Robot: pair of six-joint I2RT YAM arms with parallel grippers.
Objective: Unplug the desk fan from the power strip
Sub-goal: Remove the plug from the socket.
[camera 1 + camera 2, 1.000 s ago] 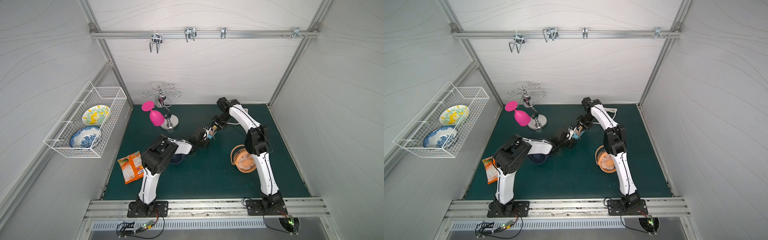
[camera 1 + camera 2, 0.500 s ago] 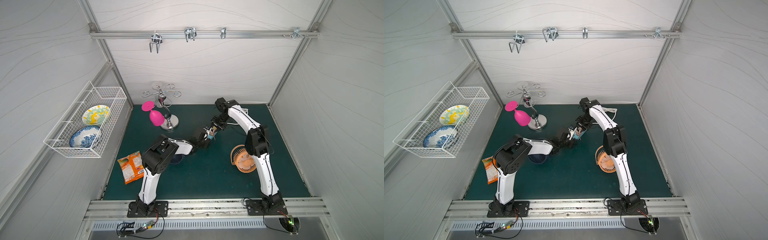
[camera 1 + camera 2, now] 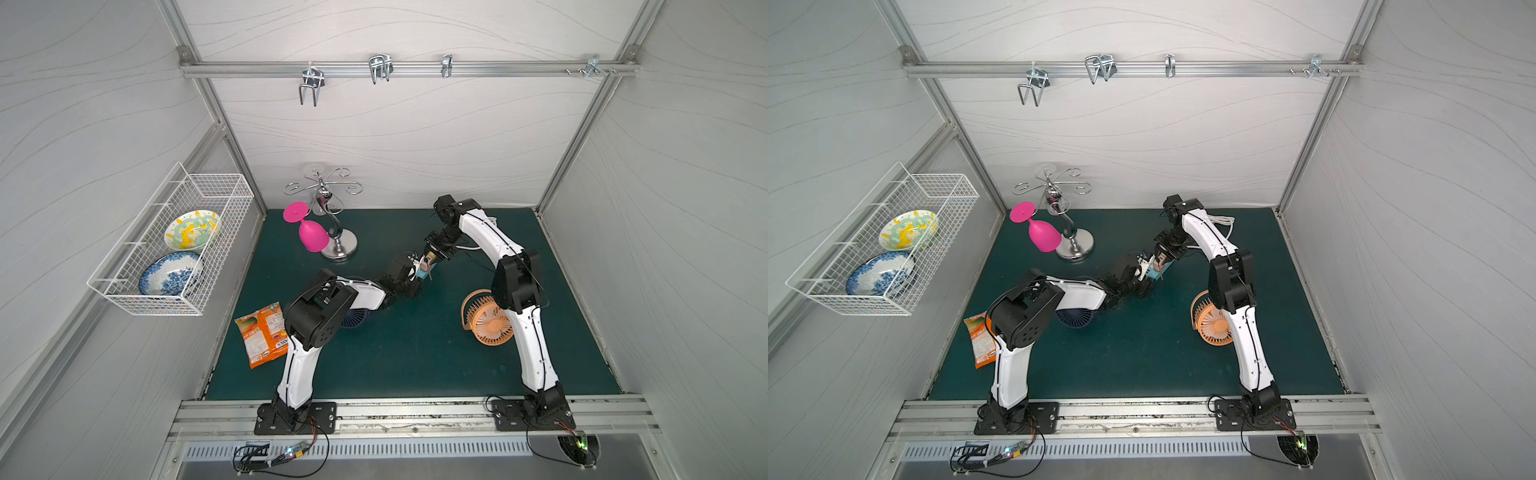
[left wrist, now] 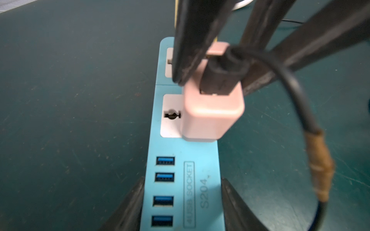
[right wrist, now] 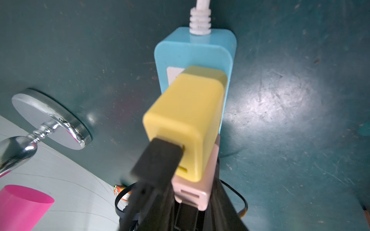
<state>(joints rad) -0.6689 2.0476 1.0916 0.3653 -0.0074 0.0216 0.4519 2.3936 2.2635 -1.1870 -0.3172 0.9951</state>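
Note:
The light-blue power strip [image 4: 180, 180] lies on the green mat at mid-table [image 3: 423, 274] [image 3: 1158, 274]. My left gripper [image 4: 182, 200] is shut on its USB end, one finger against each long side. A pink adapter [image 4: 212, 112] with a black cable sits over the socket nearer the USB ports, and my right gripper [image 5: 192, 200] is shut on it. Whether its pins are still in the socket is hidden. A yellow adapter [image 5: 186, 124] fills the socket by the white cord [image 5: 200, 18]. An orange desk fan [image 3: 488, 322] stands by the right arm. A dark-blue fan [image 3: 1075, 320] lies under the left arm.
A chrome glass stand [image 3: 340, 249] holding a pink glass [image 3: 311, 235] is at the back left. An orange snack packet [image 3: 262, 332] lies at the left edge. A wire basket [image 3: 216, 232] with two bowls hangs on the left wall. Loose white cord [image 3: 1221, 220] is coiled at the back.
The right arm's upper joint has barely moved. Both grippers keep their holds at the strip.

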